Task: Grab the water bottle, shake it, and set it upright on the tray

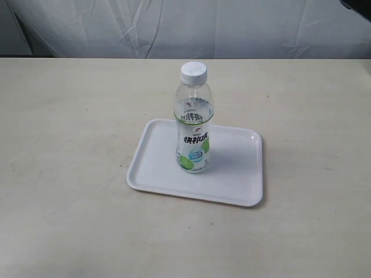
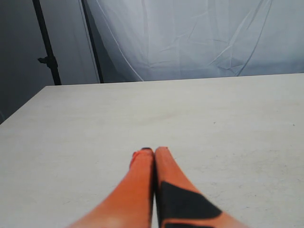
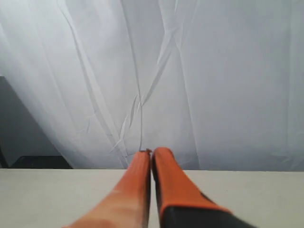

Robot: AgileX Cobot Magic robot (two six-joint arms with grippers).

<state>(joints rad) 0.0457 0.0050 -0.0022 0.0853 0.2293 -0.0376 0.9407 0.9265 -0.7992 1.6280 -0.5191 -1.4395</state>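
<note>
The water bottle [image 1: 193, 119] stands upright on the white tray [image 1: 156, 174] near the middle of the beige table; it is clear, with a white cap and a green and blue label. Neither gripper shows in the exterior view. In the left wrist view my left gripper [image 2: 153, 150] is shut, its orange fingers pressed together over bare tabletop with nothing between them. My right gripper [image 3: 151, 151] is shut too, empty, pointing toward the white curtain. Bottle and tray are out of both wrist views.
A white curtain [image 1: 191, 26] hangs behind the table's far edge. A black stand pole [image 2: 47, 47] rises beyond the table corner in the left wrist view. A dark bit of the robot [image 1: 360, 4] shows at the exterior view's upper right corner.
</note>
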